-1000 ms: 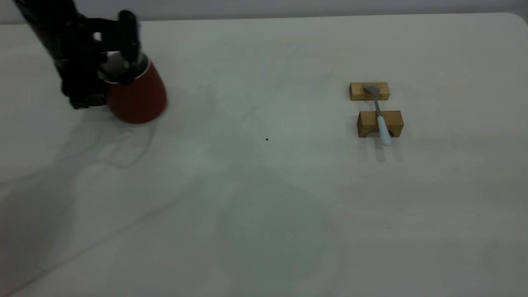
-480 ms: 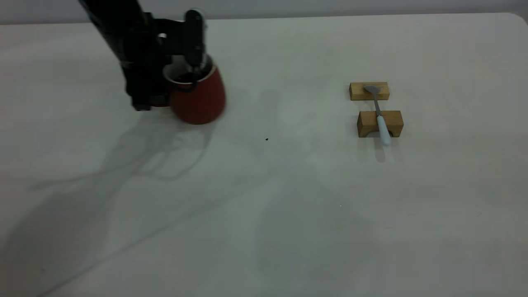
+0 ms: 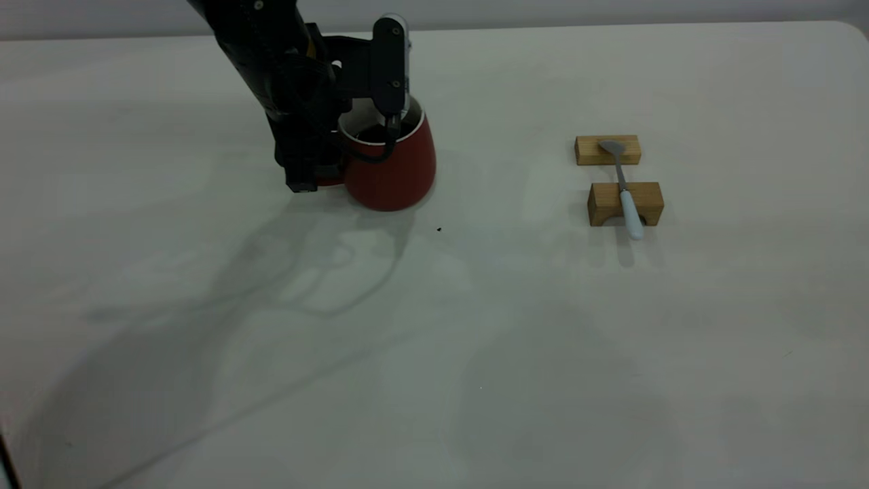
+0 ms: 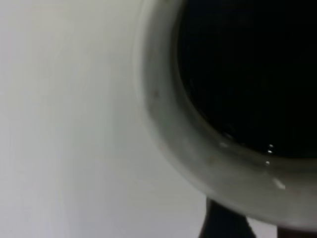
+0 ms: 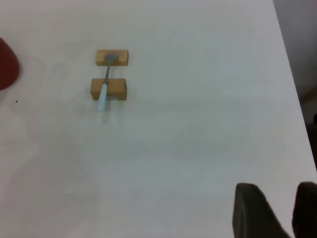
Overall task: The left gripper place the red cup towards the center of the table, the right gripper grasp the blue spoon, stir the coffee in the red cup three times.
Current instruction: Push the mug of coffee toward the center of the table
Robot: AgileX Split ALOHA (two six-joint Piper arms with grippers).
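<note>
The red cup stands on the table left of the middle, with dark coffee inside. My left gripper is open around the cup's handle, at its left side. The left wrist view looks straight down onto the white rim and the coffee. The blue spoon lies across two wooden blocks at the right. My right gripper hangs open and high over the table's right part, far from the spoon; it is outside the exterior view. The cup's edge shows in the right wrist view.
The spoon's bowl rests on the far block and its handle crosses the near block. A small dark speck lies on the table between cup and blocks. The table's right edge runs close by the right gripper.
My left gripper has carried the red cup to the right, from the far left of the table to left of its middle. The spoon and blocks have not moved.
</note>
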